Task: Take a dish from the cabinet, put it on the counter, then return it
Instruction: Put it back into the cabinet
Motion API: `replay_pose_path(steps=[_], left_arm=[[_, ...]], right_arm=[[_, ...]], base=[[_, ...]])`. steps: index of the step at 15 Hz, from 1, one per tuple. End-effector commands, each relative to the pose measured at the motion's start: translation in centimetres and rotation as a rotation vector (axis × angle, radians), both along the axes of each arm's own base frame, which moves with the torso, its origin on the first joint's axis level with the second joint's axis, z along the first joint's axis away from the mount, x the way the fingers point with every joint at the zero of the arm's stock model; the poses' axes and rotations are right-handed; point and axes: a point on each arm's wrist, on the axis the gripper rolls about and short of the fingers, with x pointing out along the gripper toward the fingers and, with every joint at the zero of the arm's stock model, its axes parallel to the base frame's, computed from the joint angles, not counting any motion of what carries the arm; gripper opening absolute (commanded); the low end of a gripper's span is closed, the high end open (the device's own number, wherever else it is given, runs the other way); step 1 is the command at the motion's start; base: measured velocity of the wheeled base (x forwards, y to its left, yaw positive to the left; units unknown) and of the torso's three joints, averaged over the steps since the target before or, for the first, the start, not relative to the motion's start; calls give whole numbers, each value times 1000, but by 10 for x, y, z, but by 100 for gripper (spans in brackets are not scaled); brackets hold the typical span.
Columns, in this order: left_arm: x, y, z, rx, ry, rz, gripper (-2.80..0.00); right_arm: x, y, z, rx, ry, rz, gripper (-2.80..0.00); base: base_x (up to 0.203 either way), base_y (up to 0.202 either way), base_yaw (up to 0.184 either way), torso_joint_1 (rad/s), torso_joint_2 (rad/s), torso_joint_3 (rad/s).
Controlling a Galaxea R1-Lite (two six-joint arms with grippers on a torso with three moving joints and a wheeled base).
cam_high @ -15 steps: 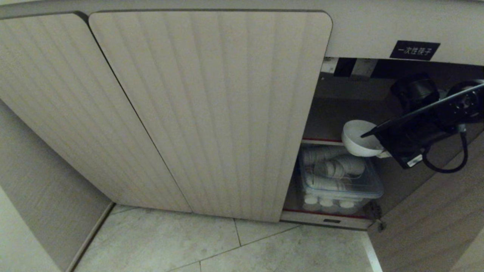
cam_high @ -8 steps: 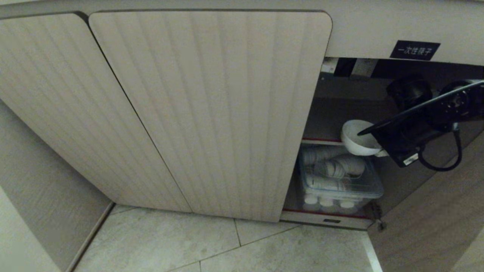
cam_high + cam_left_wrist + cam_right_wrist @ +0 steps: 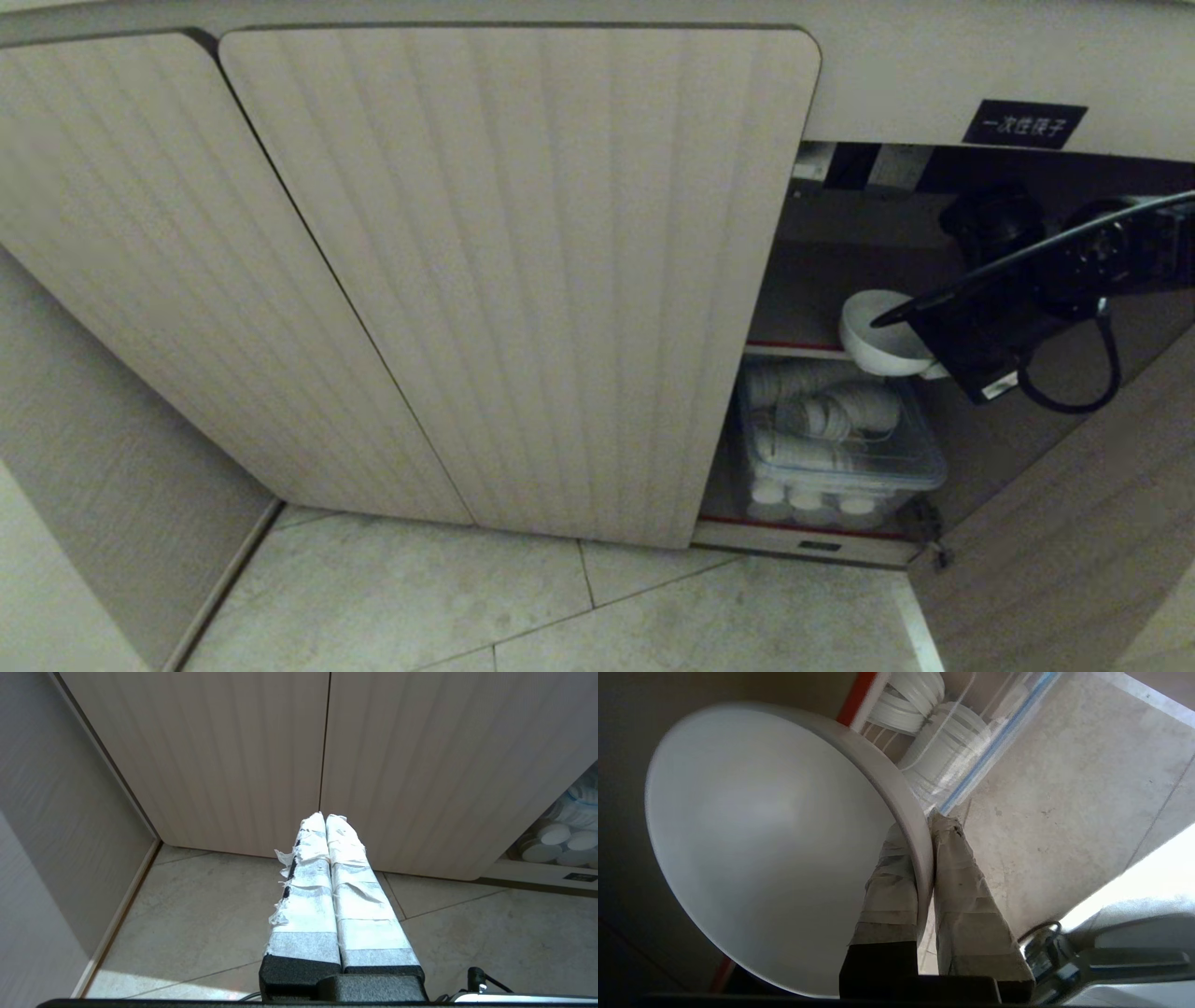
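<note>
Your right gripper's (image 3: 927,826) taped fingers (image 3: 892,877) pinch the dish's (image 3: 775,826) rim, one inside, one outside. In the head view, that black arm hides the grip and part of the dish (image 3: 873,336), which hangs at the red-edged shelf (image 3: 794,347) inside the open cabinet (image 3: 523,280). In the left wrist view, the left gripper (image 3: 325,817) points at the closed doors, fingers pressed together, empty.

head view dim, edges bowed; cabinet (image 3: 523,280) interior shadowed; sunlit floor (image 3: 1134,877) glare in wrist views.
</note>
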Motion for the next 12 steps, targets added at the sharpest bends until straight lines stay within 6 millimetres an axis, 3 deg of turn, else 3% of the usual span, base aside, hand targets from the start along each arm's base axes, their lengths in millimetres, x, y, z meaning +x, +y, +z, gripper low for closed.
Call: replay_pose_path(steps=[1, 12], left_arm=[[0, 0, 0, -1, -1, 1, -280], [0, 0, 0, -1, -2, 1, -280]], right_arm=[[3, 0, -3, 4, 4, -11, -280], [14, 0, -2, -41, -25, -73, -280]], base=[[0, 0, 0, 0, 0, 0], [0, 0, 0, 0, 0, 0]])
